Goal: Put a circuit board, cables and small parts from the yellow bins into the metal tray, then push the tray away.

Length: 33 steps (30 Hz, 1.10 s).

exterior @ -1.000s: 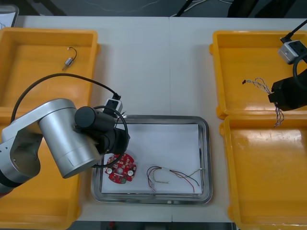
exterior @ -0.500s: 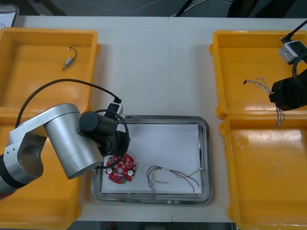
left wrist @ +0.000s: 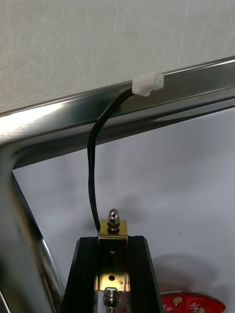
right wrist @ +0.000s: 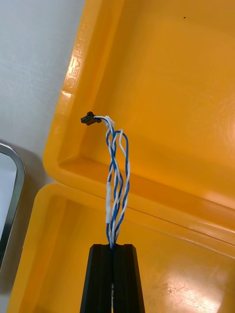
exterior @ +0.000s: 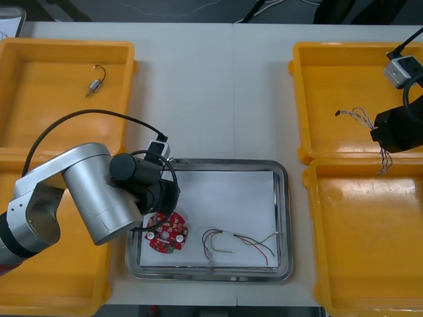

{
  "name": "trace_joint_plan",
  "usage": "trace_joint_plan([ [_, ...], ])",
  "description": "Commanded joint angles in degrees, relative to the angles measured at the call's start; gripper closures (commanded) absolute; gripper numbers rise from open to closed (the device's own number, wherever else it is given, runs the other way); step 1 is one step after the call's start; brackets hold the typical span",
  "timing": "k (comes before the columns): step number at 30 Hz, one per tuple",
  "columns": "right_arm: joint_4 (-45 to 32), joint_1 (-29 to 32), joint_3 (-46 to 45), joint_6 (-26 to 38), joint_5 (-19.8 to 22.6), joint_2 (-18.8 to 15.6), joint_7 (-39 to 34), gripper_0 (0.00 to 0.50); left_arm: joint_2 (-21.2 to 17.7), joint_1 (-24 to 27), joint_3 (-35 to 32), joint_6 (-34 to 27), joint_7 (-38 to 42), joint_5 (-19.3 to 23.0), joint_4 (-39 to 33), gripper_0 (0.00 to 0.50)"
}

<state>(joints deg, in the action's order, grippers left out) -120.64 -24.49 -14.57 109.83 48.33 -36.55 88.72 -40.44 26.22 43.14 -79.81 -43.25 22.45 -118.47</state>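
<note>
- Left wrist view: the left end effector (left wrist: pixel 113 242) is seen clamped on a small metal part (left wrist: pixel 113 230), which is held upright between the two fingers. It is held above the white inside of the metal tray (left wrist: pixel 58 115), near one corner.
- A black cable (left wrist: pixel 91 161) is led from that part to a white connector (left wrist: pixel 148 84), which is laid on the tray's shiny rim. The edge of a round red circuit board (left wrist: pixel 193 302) is seen close by the fingers' base.
- Right wrist view: the right end effector (right wrist: pixel 113 249) is clamped on a twisted blue and white cable (right wrist: pixel 116 186), the fingers being pressed almost together on the strands. The cable's black plug (right wrist: pixel 88 118) is held out over the far right yellow bin (right wrist: pixel 161 83). The fingers are placed over the far right yellow bin (right wrist: pixel 161 279), by the wall between the two.
- Front view: the left arm (exterior: pixel 86 191) is bent over the tray's left side on the counter (exterior: pixel 211 92).
- The circuit board is laid flat in the tray's near left corner, and a red and yellow cable (exterior: pixel 238 243) is laid just beside it, apart.
- A second small metal part (exterior: pixel 96 82) is left in the far left yellow bin (exterior: pixel 39 119).
</note>
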Motion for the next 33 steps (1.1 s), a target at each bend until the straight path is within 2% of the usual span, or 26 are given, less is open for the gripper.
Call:
trace_joint_plan([
  [1, -0.4, -1.8, 0.8, 0.2, -0.2, -2.2, 0.1, 0.500, 1.4, -0.6, 1.4, 0.7, 4.4, -0.5, -0.2, 0.500],
  [10, -0.4, -1.8, 1.0, 0.2, -0.4, -1.7, 0.0, 0.500, 1.5, -0.6, 1.4, 0.7, 4.5, -0.6, 0.0, 0.500],
  [11, -0.4, -1.9, 0.9, 0.2, -0.4, -1.6, 0.0, 0.500, 1.5, -0.6, 1.4, 0.7, 4.5, -0.6, 0.0, 0.465],
  [13, -0.4, -1.9, 0.9, 0.2, -0.6, -1.3, 0.0, 0.500, 1.6, -0.6, 1.5, 0.7, 4.6, -0.6, -0.1, 0.315],
  [16, -0.4, -1.9, 0.9, 0.2, -0.7, -1.2, 0.0, 0.500, 1.6, -0.6, 1.5, 0.8, 4.7, -0.6, 0.0, 0.227],
  [18, -0.4, -1.9, 1.0, 0.2, -0.7, -1.1, 0.0, 0.500, 1.9, -0.6, 1.5, 0.7, 4.8, -0.7, -0.1, 0.111],
  [21, -0.4, -2.0, 1.0, 0.2, -0.7, -1.1, 0.0, 0.500, 1.9, -0.6, 1.5, 0.7, 4.8, -0.8, -0.1, 0.004],
  [33, -0.4, -2.0, 1.0, 0.2, -0.4, -1.1, 0.1, 0.500, 2.0, -0.3, 0.3, 0.4, 5.2, -0.5, -1.1, 0.000],
])
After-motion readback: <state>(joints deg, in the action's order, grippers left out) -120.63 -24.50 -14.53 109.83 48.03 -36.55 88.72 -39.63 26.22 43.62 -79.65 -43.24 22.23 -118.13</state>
